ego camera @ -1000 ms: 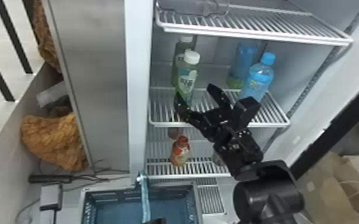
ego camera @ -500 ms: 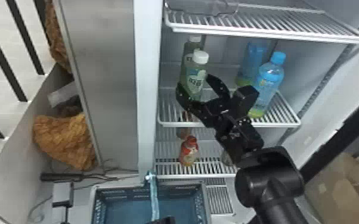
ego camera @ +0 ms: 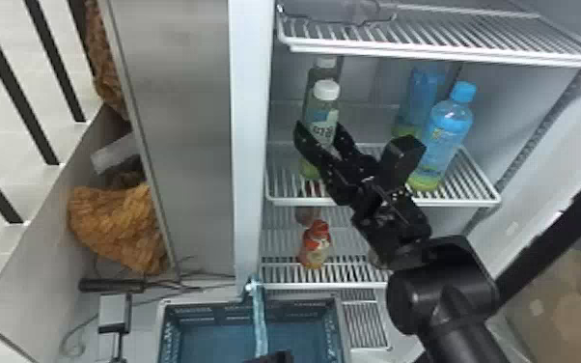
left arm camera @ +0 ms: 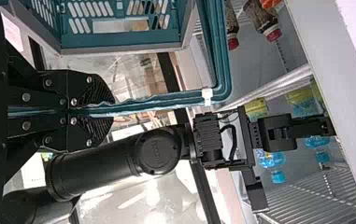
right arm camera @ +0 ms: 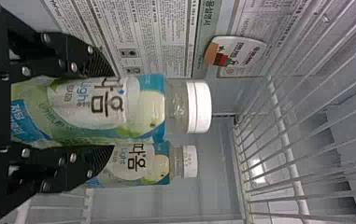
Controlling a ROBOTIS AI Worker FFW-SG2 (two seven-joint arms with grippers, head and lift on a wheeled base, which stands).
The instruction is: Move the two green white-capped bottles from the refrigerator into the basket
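Two green bottles with white caps are in the fridge in the head view: the front green bottle (ego camera: 325,113) is upright at the middle shelf (ego camera: 287,199), and the back green bottle (ego camera: 322,75) is just behind it. The right gripper (ego camera: 320,135) has one finger on each side of the front one. A blue-capped bottle (ego camera: 449,125) stands to the right (it has a friend behind it). An orange and red bottle (ego camera: 314,246) sits on a lower shelf. Down low is the blue basket (ego camera: 193,316), with the left gripper (ego camera: 275,357) at its handle (ego camera: 259,318).

In the left wrist view, the left gripper (left arm camera: 110,110) has its fingers nearly together, pinching the handle.

In the right wrist view, the right gripper (right arm camera: 112,111) has its fingers as far apart as the front green bottle is wide, snug on its sides. The back green bottle is right beside it.
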